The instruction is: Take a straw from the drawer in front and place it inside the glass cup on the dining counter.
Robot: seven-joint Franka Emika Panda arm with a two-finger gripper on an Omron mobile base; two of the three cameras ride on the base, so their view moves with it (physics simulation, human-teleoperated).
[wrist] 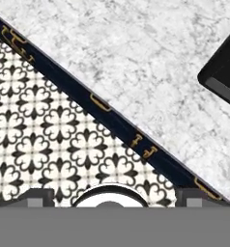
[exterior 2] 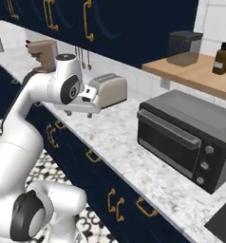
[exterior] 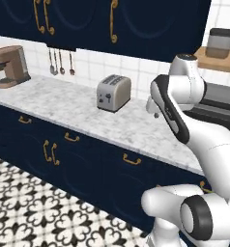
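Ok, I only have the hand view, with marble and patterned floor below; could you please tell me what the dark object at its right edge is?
Observer: It is a black toaster oven standing on the worktop, with its door shut.
Operator: Thank you. Is anything else standing on that worktop?
Observer: A silver toaster stands to the left of the arm, and a coffee machine stands farther along.
Operator: And is any drawer open yet?
Observer: No, every drawer front I can see under the worktop is shut.
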